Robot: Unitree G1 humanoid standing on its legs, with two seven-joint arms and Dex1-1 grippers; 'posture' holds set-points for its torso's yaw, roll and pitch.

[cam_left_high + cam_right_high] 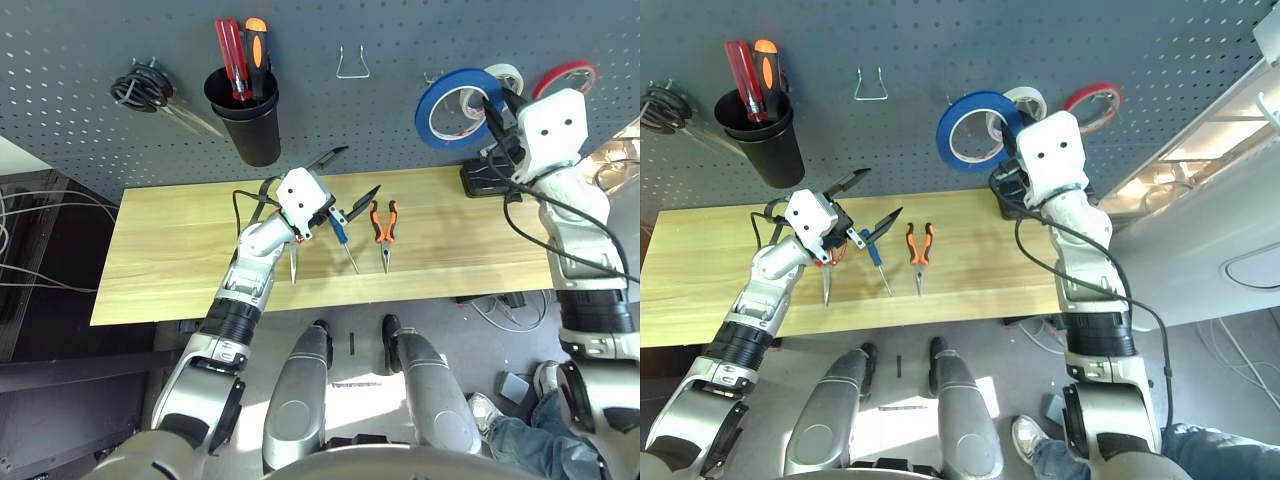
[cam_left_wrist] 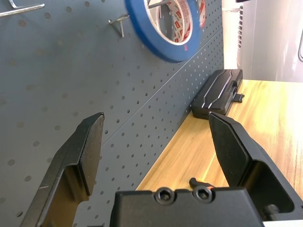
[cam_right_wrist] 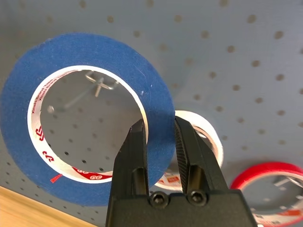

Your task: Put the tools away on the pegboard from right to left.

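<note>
Black right gripper point(image 3: 158, 137) fingers pinch the wide blue tape roll point(image 3: 71, 61), red unreadable print on its white core, against the dark grey-blue pegboard point(image 1: 400, 30) at upper right, while the left gripper point(image 1: 345, 185) gapes empty over the pale wooden table point(image 1: 180, 250).

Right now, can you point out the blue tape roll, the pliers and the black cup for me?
blue tape roll point(image 3: 142, 66), right wrist view, on the blue outer band at its upper side.
pliers point(image 1: 384, 222), left eye view, on the orange-and-black handles.
black cup point(image 1: 250, 125), left eye view, on its front wall.
</note>
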